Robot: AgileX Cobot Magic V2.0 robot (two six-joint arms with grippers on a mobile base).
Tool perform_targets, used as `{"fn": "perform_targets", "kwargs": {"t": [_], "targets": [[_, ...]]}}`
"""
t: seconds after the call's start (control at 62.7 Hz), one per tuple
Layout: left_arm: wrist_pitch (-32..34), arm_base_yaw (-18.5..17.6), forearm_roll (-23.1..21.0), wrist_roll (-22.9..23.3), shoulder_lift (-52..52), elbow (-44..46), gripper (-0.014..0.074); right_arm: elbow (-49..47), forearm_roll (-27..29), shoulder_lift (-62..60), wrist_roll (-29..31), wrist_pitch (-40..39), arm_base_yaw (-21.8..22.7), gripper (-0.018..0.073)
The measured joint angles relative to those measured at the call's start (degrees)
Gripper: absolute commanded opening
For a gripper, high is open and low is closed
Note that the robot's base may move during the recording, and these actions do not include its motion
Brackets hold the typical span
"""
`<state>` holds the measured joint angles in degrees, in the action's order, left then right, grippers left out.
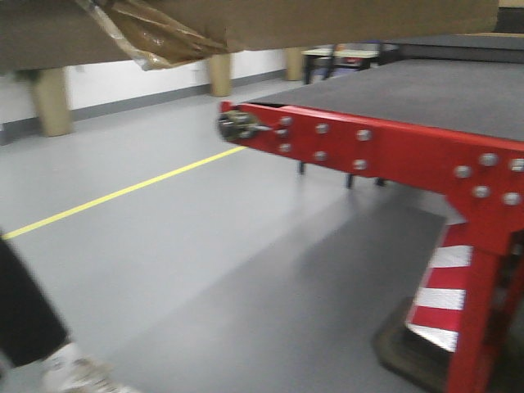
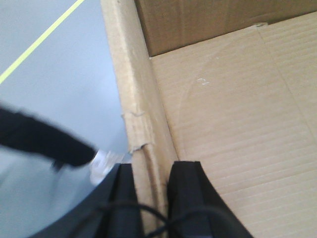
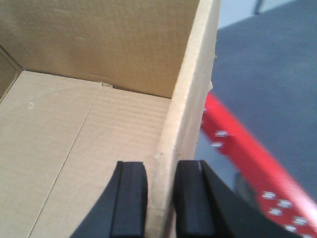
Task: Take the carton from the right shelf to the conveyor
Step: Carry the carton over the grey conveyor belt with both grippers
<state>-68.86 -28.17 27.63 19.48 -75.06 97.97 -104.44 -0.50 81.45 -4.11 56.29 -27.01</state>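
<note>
The brown cardboard carton [image 1: 246, 20] hangs across the top of the front view, a tuft of yellowish tape dangling from its underside. My left gripper [image 2: 151, 171] is shut on the carton's dented left wall [image 2: 133, 99], one finger outside and one inside. My right gripper [image 3: 162, 168] is shut on the carton's right wall [image 3: 190, 79] the same way. The conveyor [image 1: 426, 94], a dark grey belt with a red metal front edge [image 1: 368, 147], lies to the right, below the carton; its red edge [image 3: 237, 144] shows beside the right wall. The right shelf is out of view.
Grey floor with a yellow line [image 1: 123, 192] stretches to the left. A person's dark trouser leg and white shoe [image 1: 49, 360] stand at the lower left, also blurred as the leg [image 2: 44, 141] in the left wrist view. Beige pillars [image 1: 51, 102] line the far wall.
</note>
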Motion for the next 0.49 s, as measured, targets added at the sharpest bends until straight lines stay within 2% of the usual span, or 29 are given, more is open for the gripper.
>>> {"fn": "perform_targets", "kwargs": {"t": [0.495], "targets": [[0.43, -0.26, 2.59, 0.10, 0.00, 0.11, -0.0018, 0.00, 0.50, 0.27, 0.00, -0.96, 0.00, -0.0069]]}}
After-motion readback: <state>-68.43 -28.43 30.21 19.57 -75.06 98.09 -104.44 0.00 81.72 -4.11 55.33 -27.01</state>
